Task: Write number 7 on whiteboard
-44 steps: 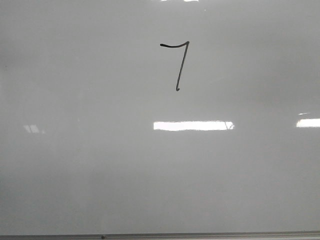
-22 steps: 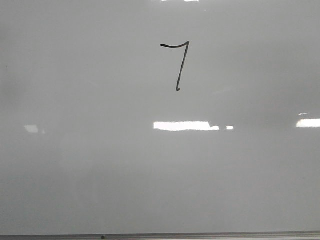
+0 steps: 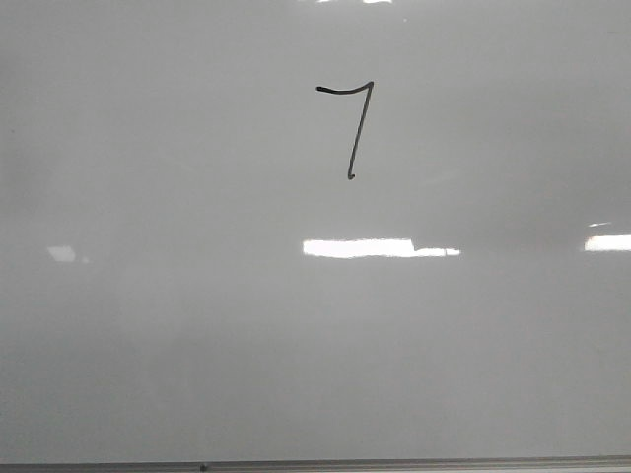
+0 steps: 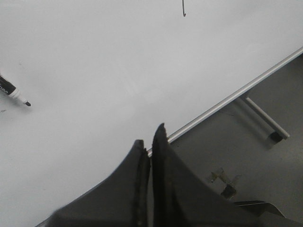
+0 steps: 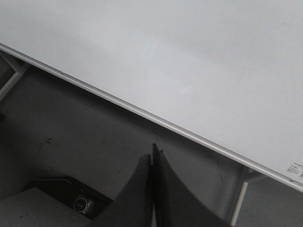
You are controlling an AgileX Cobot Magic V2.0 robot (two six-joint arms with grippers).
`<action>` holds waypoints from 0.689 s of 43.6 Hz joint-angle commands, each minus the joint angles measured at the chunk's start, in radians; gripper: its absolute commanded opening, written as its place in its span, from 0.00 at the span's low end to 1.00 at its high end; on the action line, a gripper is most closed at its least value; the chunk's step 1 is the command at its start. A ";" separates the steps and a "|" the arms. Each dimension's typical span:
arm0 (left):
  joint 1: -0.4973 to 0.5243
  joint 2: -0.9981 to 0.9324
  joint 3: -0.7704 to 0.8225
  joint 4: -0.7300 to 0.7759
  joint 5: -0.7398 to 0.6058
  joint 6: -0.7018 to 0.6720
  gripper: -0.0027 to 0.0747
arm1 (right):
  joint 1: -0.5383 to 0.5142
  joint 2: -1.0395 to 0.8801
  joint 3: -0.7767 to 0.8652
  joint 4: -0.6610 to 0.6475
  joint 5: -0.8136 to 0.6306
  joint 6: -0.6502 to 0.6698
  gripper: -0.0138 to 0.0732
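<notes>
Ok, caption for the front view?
Finished black number 7 on the glossy whiteboard, with no arm or marker in frame.

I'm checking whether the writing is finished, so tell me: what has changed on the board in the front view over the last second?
Only a glare: the bright ceiling-light reflection below the number 7 altered at its right end, which is now thin but joined to the rest. The number 7 and the whiteboard stayed as they were. No stroke was added, and no arm or gripper enters the front view.
</notes>
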 commanded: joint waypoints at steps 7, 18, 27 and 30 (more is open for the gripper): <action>-0.007 0.002 -0.031 -0.005 -0.083 0.000 0.01 | -0.006 0.010 -0.019 -0.003 -0.044 0.000 0.02; -0.007 0.002 -0.031 -0.005 -0.083 0.000 0.01 | -0.006 0.010 -0.019 -0.003 -0.044 0.000 0.02; 0.043 -0.015 -0.031 0.023 -0.108 0.002 0.01 | -0.006 0.010 -0.019 -0.003 -0.044 0.000 0.02; 0.138 -0.039 -0.008 0.039 -0.160 0.004 0.01 | -0.004 0.010 -0.019 -0.003 -0.044 0.000 0.02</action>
